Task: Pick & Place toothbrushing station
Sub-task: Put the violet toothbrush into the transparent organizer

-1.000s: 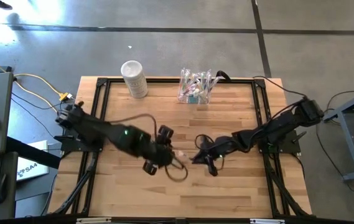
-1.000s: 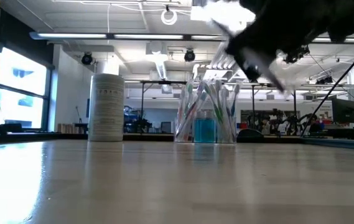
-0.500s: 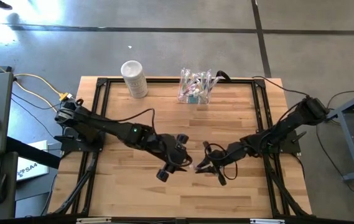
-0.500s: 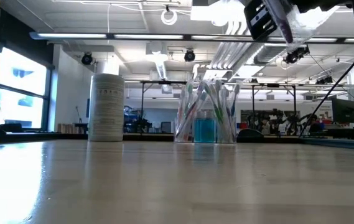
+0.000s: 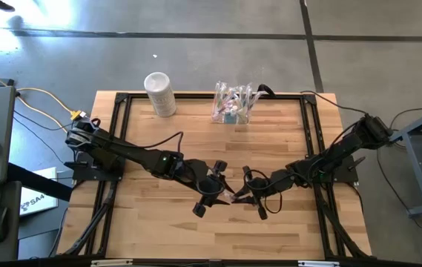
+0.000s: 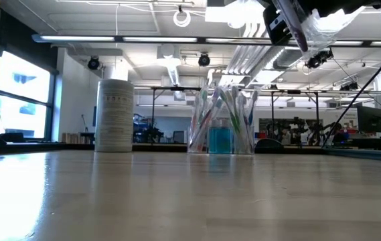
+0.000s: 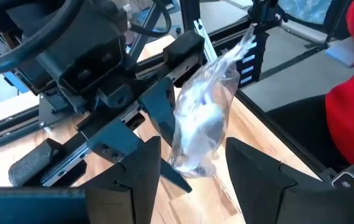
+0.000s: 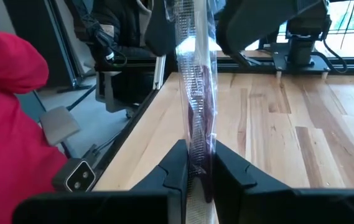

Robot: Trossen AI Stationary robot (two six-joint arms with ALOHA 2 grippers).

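My right gripper is over the table's middle, shut on a clear, crumpled plastic packet with something dark reddish inside. My left gripper faces it, open; its two fingers stand on either side of the packet's free end, and I cannot tell whether they touch it. The toothbrushing station, a clear box with several toothbrushes standing in it, rests on the table by the far edge and also shows in the low view. My right gripper pinches one end of the clear packet between its two fingers, coming roughly level from the table's right side. The packet sticks out past the fingertips toward my left gripper, lifted clear of the table.
A whitish cylindrical container stands at the far left, beside the station. A black frame runs along the table's edges. A person in red is beyond the table's near side. Bare wood lies between the grippers and the station.
My left gripper has gone toward the table's right and near edges, up to the packet in my right gripper, and now has its fingers around the free end. My right gripper has shifted slightly toward the near edge with the packet.
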